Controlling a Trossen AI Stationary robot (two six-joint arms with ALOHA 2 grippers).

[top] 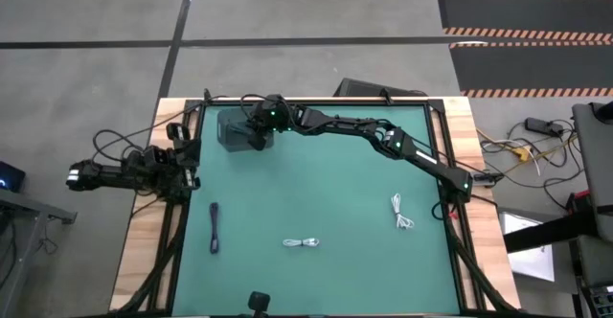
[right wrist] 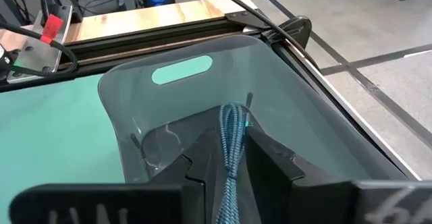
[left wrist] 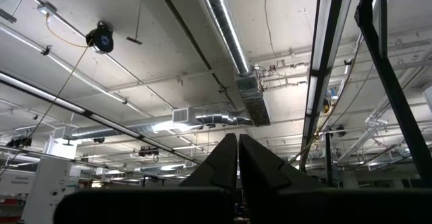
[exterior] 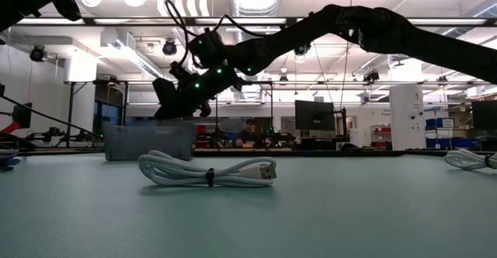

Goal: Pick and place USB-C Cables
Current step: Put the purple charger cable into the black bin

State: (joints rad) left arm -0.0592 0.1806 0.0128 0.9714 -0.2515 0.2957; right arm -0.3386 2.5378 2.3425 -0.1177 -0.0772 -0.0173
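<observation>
Nearest the low camera lies a white looped USB-C cable bundle (exterior: 208, 170) on the green worktop (exterior: 326, 211), tied at its middle, well apart from both sets of fingers.

From above, going left to right: the left gripper (top: 188, 155) waits at the worktop's left edge, and only its wrist view shows its fingers (left wrist: 223, 162) pressed together, pointing up at the ceiling and holding nothing. Below it and near, a dark slim straight cable bundle (top: 214, 228) lies along the mat. The right gripper (top: 257, 136) hangs over the translucent grey square bin (top: 230, 131) at the far left corner of the mat. The white looped bundle (top: 302, 243) sits toward the near edge, and a second white looped cable bundle (top: 401, 212) lies farther right, near the right arm's base; the low view catches only its end at the picture's right edge (exterior: 470, 158).

What the overhead picture cannot resolve, the right wrist view does: a blue braided cable (right wrist: 231, 143) is pinched between the nearly closed right fingers (right wrist: 273, 163), hanging above the bin's interior (right wrist: 135, 109), with the bin's handle slot just beyond it.
</observation>
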